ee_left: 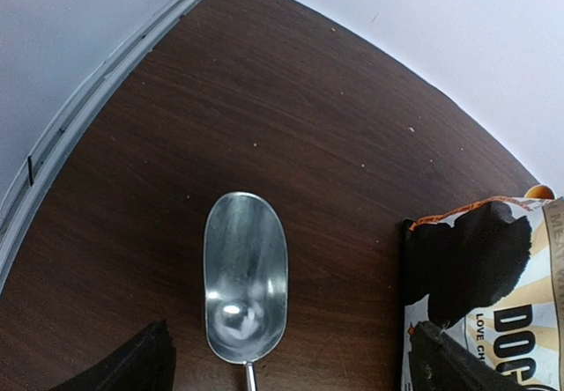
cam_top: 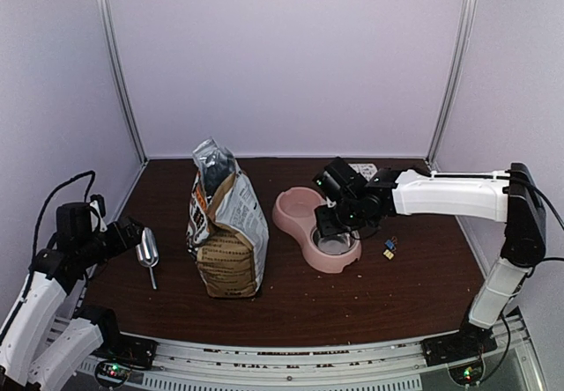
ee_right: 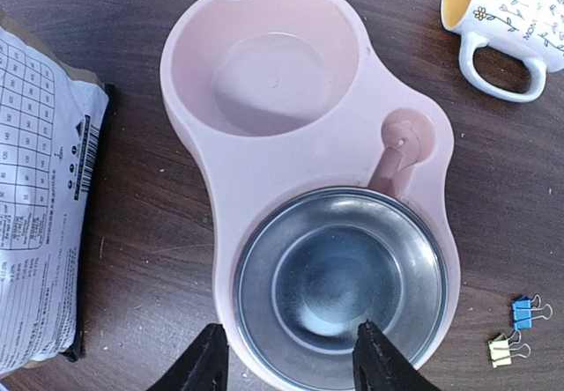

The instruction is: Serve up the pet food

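No kibble shows anywhere; the pet food is out of view. The kraft and white "DOG" bag (cam_top: 226,228) stands upright mid-table with its top open. An empty metal scoop (ee_left: 246,276) lies on the table left of the bag, also in the top view (cam_top: 147,252). My left gripper (ee_left: 291,334) is open, well above the table beside the scoop bowl, its jaws spread wider than the scoop and touching nothing. The pink double bowl (ee_right: 220,188) holds an empty steel insert (ee_right: 339,285). My right gripper (ee_right: 289,327) is open over the insert's near rim, one finger outside and one inside.
A white floral mug (ee_right: 504,12) lies on its side beyond the bowl at the back right. Blue and yellow binder clips (ee_right: 515,331) lie right of the bowl. The bag also shows in the left wrist view (ee_left: 493,303). White walls close the table on three sides.
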`<control>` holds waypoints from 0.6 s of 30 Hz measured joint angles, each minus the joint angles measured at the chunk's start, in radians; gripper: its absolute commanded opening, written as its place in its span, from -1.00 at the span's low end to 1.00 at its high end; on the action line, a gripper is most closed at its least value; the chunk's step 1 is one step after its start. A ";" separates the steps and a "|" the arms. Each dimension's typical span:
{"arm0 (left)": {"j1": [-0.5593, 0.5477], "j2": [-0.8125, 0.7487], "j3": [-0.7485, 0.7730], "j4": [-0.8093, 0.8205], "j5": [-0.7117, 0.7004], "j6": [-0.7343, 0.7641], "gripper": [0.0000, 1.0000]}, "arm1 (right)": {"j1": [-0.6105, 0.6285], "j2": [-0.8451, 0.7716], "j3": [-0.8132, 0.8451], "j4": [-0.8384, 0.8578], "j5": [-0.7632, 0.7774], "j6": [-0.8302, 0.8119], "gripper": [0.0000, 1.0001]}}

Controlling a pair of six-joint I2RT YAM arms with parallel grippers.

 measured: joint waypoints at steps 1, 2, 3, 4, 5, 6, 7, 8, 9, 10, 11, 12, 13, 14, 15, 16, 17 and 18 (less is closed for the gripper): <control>0.000 0.007 -0.006 0.007 0.000 -0.004 0.87 | 0.000 0.000 -0.008 0.013 -0.005 0.002 -0.02; 0.000 0.013 -0.017 0.019 0.000 -0.009 0.86 | 0.000 0.000 -0.017 0.028 -0.009 0.005 -0.03; 0.000 0.016 -0.028 0.027 0.000 -0.016 0.85 | 0.000 0.000 -0.027 0.041 -0.012 0.009 -0.03; 0.000 0.019 -0.042 0.039 0.001 -0.023 0.84 | 0.000 0.000 -0.041 0.055 -0.016 0.014 -0.03; 0.000 0.022 -0.055 0.045 0.001 -0.031 0.82 | 0.000 -0.003 -0.063 0.073 -0.024 0.022 -0.03; 0.000 0.024 -0.068 0.051 0.001 -0.040 0.82 | 0.000 -0.005 -0.082 0.085 -0.029 0.028 -0.03; 0.000 0.028 -0.077 0.055 0.001 -0.048 0.81 | 0.000 -0.009 -0.106 0.097 -0.032 0.035 -0.03; 0.000 0.032 -0.085 0.061 0.000 -0.055 0.79 | 0.000 -0.012 -0.131 0.107 -0.039 0.043 -0.03; 0.000 0.037 -0.093 0.071 0.000 -0.061 0.77 | 0.000 -0.014 -0.150 0.117 -0.045 0.050 -0.03; 0.000 0.041 -0.098 0.077 0.000 -0.068 0.74 | 0.000 -0.015 -0.169 0.127 -0.050 0.057 -0.03; 0.000 0.047 -0.103 0.084 -0.002 -0.073 0.70 | 0.000 -0.015 -0.187 0.136 -0.055 0.063 -0.04; 0.000 0.053 -0.110 0.095 -0.007 -0.079 0.65 | 0.000 -0.015 -0.200 0.144 -0.057 0.069 -0.03; 0.000 0.057 -0.114 0.098 -0.010 -0.084 0.61 | 0.000 -0.015 -0.208 0.151 -0.058 0.076 -0.03; 0.000 0.061 -0.117 0.102 -0.013 -0.088 0.55 | 0.000 -0.015 -0.213 0.158 -0.060 0.080 -0.03; 0.000 0.065 -0.122 0.110 -0.017 -0.090 0.48 | 0.000 -0.015 -0.216 0.167 -0.061 0.082 -0.04; 0.000 0.068 -0.126 0.117 -0.021 -0.093 0.42 | 0.000 -0.015 -0.219 0.176 -0.062 0.085 -0.04; 0.000 0.075 -0.129 0.124 -0.027 -0.094 0.36 | 0.000 -0.014 -0.219 0.185 -0.064 0.086 -0.04; 0.000 0.081 -0.130 0.127 -0.030 -0.095 0.31 | 0.000 -0.013 -0.219 0.193 -0.064 0.088 -0.04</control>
